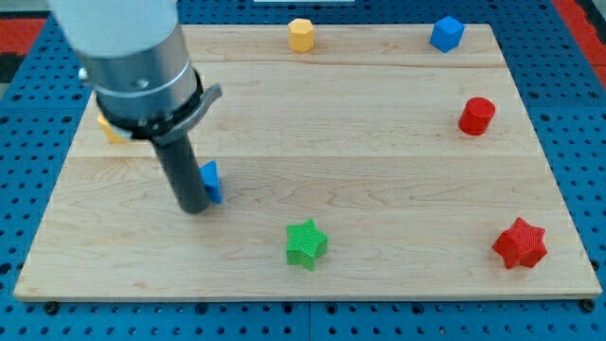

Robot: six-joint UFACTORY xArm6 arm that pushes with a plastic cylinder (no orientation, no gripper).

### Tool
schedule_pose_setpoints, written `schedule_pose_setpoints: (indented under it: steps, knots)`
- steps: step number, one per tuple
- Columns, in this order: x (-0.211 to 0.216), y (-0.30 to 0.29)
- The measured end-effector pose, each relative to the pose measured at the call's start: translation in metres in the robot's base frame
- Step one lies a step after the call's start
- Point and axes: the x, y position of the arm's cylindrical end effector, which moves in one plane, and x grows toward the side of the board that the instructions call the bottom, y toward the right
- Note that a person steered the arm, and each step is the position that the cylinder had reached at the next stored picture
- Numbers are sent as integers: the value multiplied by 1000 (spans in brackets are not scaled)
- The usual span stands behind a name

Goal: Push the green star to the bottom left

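The green star (306, 243) lies on the wooden board (379, 142) near its bottom edge, a little left of the middle. My tip (193, 208) rests on the board to the star's upper left, about a hundred pixels from it. The tip stands right against a small blue block (211, 181), which it partly hides. The arm's grey body fills the view's upper left.
A yellow block (301, 34) sits at the top middle and a blue block (446, 33) at the top right. A red cylinder (476, 116) is at the right, a red star (520, 243) at the bottom right. An orange-yellow block (109, 130) shows behind the arm.
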Motion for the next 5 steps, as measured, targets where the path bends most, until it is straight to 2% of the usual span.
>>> schedule_pose_setpoints:
  steps: [1, 2, 3, 4, 5]
  knots:
    - [-17, 32]
    - [-34, 111]
    - [-28, 183]
    - [21, 199]
    - [51, 184]
